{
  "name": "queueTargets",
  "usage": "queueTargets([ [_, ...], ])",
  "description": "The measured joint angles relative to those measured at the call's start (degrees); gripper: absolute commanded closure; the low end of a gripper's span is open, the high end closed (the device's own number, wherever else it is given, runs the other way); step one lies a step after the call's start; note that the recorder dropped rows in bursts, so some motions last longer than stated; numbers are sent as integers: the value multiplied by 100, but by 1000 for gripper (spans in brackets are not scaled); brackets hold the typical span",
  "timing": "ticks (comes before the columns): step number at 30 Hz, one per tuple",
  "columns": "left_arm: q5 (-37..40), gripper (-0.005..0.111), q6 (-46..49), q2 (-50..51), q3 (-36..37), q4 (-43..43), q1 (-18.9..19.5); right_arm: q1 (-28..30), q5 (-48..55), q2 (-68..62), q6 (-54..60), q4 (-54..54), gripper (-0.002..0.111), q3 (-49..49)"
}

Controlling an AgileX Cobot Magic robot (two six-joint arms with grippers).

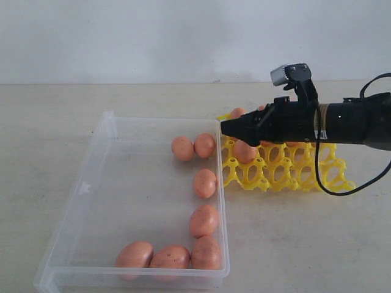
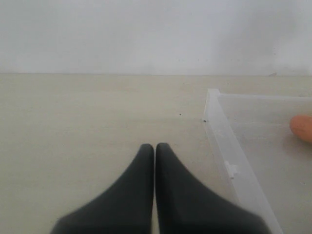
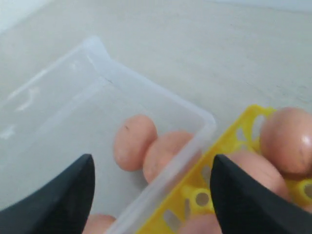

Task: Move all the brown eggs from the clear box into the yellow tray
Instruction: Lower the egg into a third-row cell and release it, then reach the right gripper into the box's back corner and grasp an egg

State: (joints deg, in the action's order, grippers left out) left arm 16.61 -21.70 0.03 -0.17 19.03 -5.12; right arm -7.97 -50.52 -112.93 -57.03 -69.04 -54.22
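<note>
Lying on their sides along the near wall of a shallow, rectangular clear box [image 1: 82,186] of transparent plastic, three smooth, oval brown eggs [image 1: 171,256] sit packed in a row. Two have their long axes running across the view, and the corner one is turned more near-to-far. Dark speckles dot the shells. Two more eggs rest apart along the right wall, the farther one pointing roughly near-to-far. A last pair sits side by side near the far right corner, making seven in the box.

The box is round-cornered, with a raised rim and a small latch tab on its left wall. Its long axis runs away from the camera across the pale, matte desk [image 1: 293,244]. Right beside its far right wall lies the bright yellow tray [image 1: 278,166], an openwork plastic lattice of round cups stretching off to the right. At least two eggs sit in the cups nearest the box; the arm hides much of the rest.

Over that seam hovers the black right gripper [image 1: 223,128], pointing left, its jaws spread wide and holding nothing. The black left gripper [image 2: 155,146], jaws pressed together and empty, hangs over bare desk outside the box, near one of its corners. A plain white wall [image 1: 183,36] stands behind the desk.
</note>
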Motion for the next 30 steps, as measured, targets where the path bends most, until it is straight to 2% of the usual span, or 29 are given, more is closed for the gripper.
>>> queueTargets([
  [4,0,105,0,0,0,0,0,-208,-447,337,-130,20,43,0],
  [7,0,105,0,0,0,0,0,-786,-271,684,-155,61,44,-58],
  [9,0,105,0,0,0,0,0,-1292,291,898,-155,83,47,-180],
  [12,0,105,0,0,0,0,0,-2210,2083,1091,31,86,59,-572],
  [16,0,105,0,0,0,0,0,-3307,6010,984,409,21,82,-1346],
  [18,0,105,0,0,0,0,0,-3575,7252,858,642,85,82,-1755],
  [20,0,105,0,0,0,0,0,-3616,7936,734,1134,728,74,-2255],
  [21,0,105,0,0,0,0,0,-3604,8092,679,1495,1208,61,-2538],
  [22,0,105,0,0,0,0,0,-3540,8450,551,2774,2839,56,-3171],
  [23,0,105,0,0,0,0,0,-3491,8658,484,3508,3556,50,-3431],
  [24,0,105,0,0,0,0,0,-3401,9094,243,4741,5136,50,-4043],
  [26,0,105,0,0,0,0,0,-3349,9599,-239,5489,6356,50,-4754],
  [30,0,105,0,0,0,0,0,-3336,10097,-1224,5498,6697,50,-5598],
])
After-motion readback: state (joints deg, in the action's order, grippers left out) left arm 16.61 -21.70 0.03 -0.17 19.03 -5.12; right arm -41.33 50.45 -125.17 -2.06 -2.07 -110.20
